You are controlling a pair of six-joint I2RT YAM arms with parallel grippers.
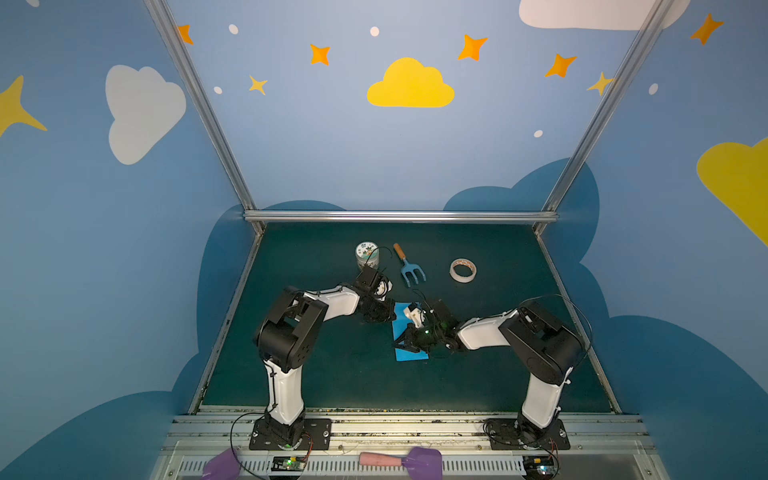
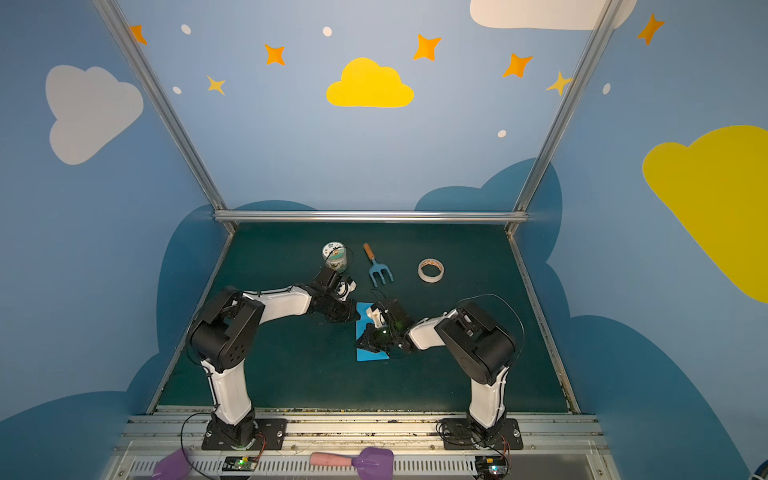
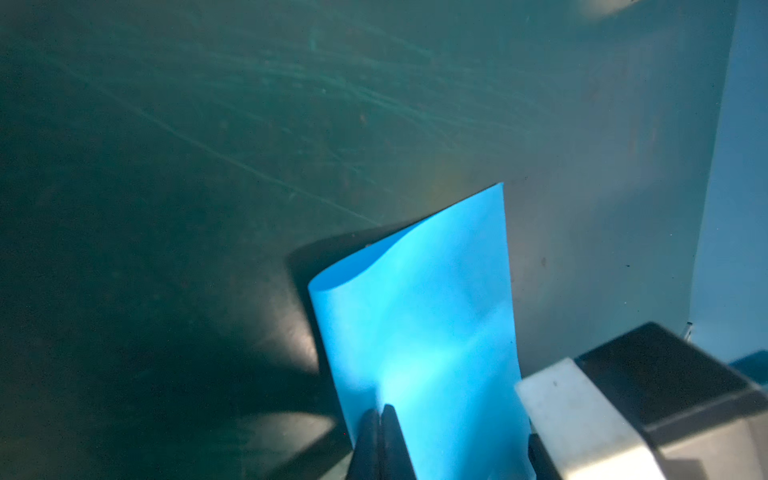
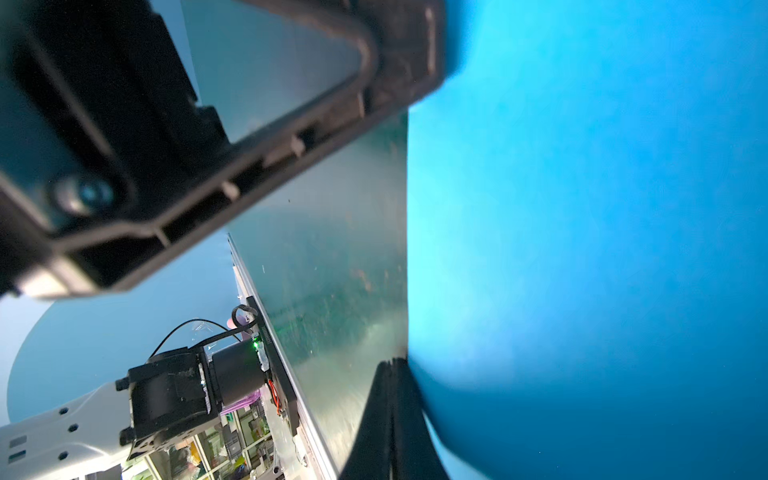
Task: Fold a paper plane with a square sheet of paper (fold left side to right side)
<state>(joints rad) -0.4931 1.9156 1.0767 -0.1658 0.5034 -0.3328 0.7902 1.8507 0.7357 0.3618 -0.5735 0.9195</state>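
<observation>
top views evenly lit, bent at the edges; wrist views dim and blurred, glare on the paper (image 3: 419, 365).

Paper (image 1: 409, 354): plain sky-blue. Mat (image 1: 332, 374): dark green. Fork (image 1: 412, 272), twelve o'clock: blue, tan handle. Tape roll (image 1: 462, 270): cream. Jar (image 1: 367, 254): pale, patterned lid.

The table (image 1: 498, 374) carries one sheet of paper (image 1: 409, 355), one garden fork (image 1: 411, 270), one tape roll (image 1: 462, 270) and one round tin (image 1: 367, 255). There are two robot arms, a left arm (image 1: 291, 328) and a right arm (image 1: 540, 336). The front rail holds two purple plastic things, a plain piece (image 1: 220, 464) and a pink-handled scoop (image 1: 422, 459).
</observation>
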